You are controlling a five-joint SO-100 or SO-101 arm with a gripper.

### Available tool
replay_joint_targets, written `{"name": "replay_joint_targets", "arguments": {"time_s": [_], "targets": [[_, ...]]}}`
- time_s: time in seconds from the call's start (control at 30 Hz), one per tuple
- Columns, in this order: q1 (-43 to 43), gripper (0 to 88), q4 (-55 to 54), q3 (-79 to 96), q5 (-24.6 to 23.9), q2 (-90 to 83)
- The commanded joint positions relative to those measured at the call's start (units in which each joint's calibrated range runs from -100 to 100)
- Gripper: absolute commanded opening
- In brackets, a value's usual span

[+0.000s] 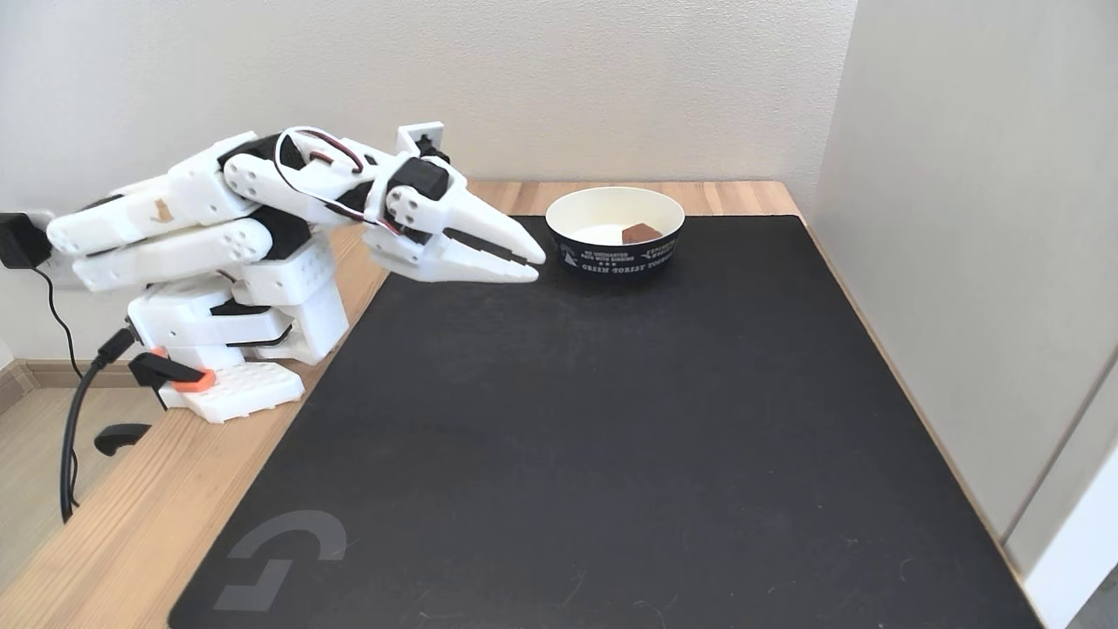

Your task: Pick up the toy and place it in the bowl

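Observation:
The toy (641,232), a small reddish-brown block, lies inside the bowl (617,256), against its right inner wall. That round paper bowl is white inside and dark navy outside with white lettering, and it stands at the far edge of the black mat. My white gripper (534,264) hangs just left of the bowl, a little above the mat, with its tips pointing right. Its fingers lie almost together with only a thin dark slit between them, and nothing is held. The arm is folded back over its base at the left.
A large black mat (611,437) covers most of the wooden table (131,515). The arm's base (231,389) is clamped at the table's left edge, with black cables hanging off it. A wall runs close along the right side and another behind.

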Motion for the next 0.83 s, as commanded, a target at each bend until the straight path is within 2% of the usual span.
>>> {"name": "replay_joint_targets", "arguments": {"time_s": [0.0, 0.3, 0.8], "targets": [[-3.2, 2.1, 7.5, 1.0, 2.3, -0.5], [-3.8, 2.2, 14.7, 1.0, 3.3, -0.2], [-4.2, 2.4, 14.9, 1.0, 3.3, -0.2]]}}
